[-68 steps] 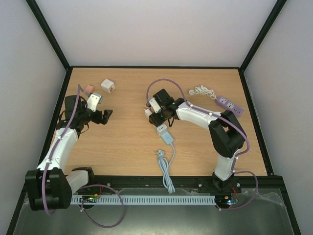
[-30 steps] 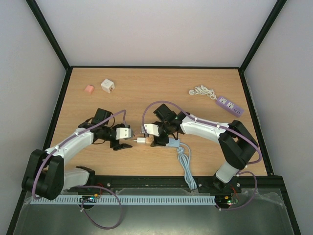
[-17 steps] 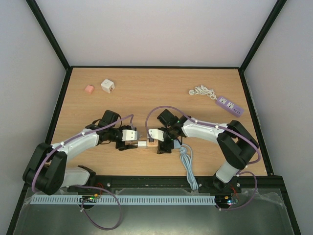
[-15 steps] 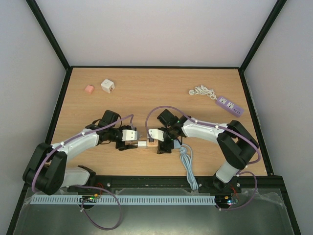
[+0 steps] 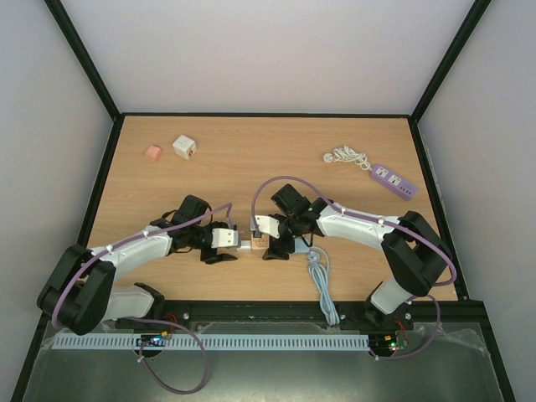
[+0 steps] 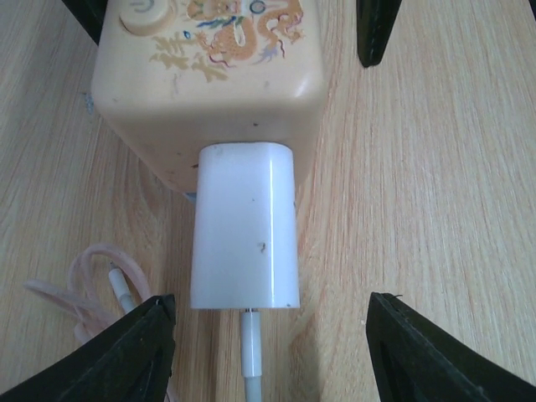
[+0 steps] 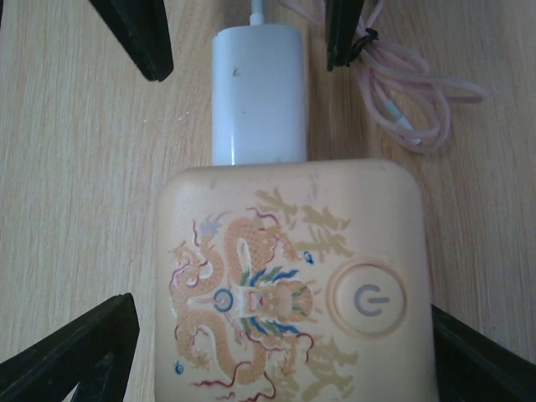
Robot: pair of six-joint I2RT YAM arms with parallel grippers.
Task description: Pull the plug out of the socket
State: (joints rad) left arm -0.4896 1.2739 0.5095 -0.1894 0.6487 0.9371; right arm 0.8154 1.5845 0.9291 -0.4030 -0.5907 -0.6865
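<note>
A cream socket cube with a dragon print lies on the table, with a white plug seated in its left face. My left gripper is open, its fingers on either side of the plug with clear gaps; the socket is just beyond. My right gripper faces it from the right and is open astride the socket, fingers close to its sides. The plug shows beyond it. A thin pink cable runs from the plug.
A light blue cable trails from near the right gripper to the near edge. At the back right are a purple power strip and a coiled white cable. At the back left are a white cube adapter and a small pink piece.
My left arm swung from the far left to the near middle. My right arm brought the socket and plug nearer. The two grippers closed in until they face each other over them.
</note>
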